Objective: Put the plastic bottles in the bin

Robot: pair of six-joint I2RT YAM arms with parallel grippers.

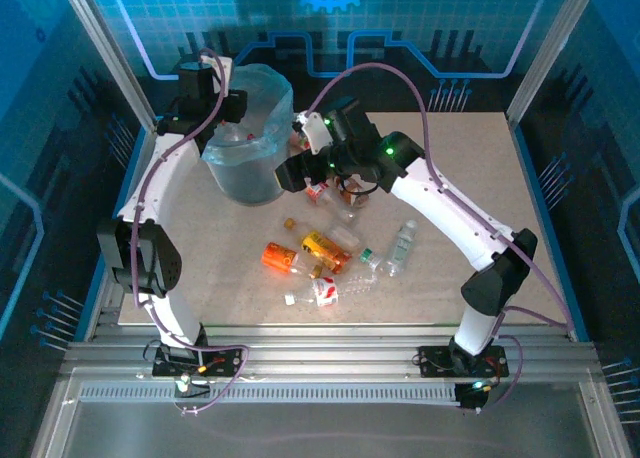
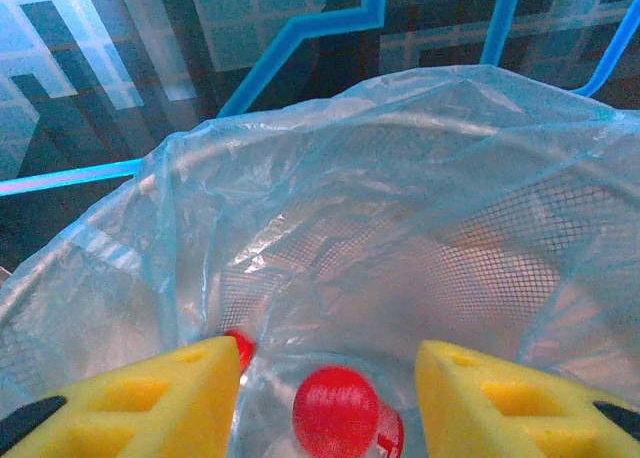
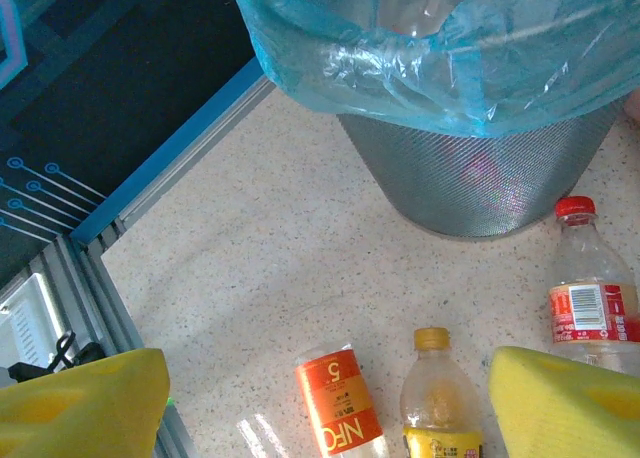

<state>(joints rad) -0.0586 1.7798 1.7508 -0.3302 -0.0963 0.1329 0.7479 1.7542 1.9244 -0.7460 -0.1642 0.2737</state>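
The bin, grey mesh lined with a light-blue bag, stands at the back left of the table. My left gripper hangs over its mouth, open and empty. Below it inside the bin lie a red-capped bottle and a second red cap. My right gripper hovers just right of the bin, open, above an orange-labelled bottle and a yellow-capped bottle. A red-capped bottle lies beside the bin's wall. Several more bottles lie at mid-table.
An aluminium frame rail runs along the table's left edge, far from the right gripper. A clear bottle with a green cap lies apart to the right. Bare tabletop stretches to the right and back.
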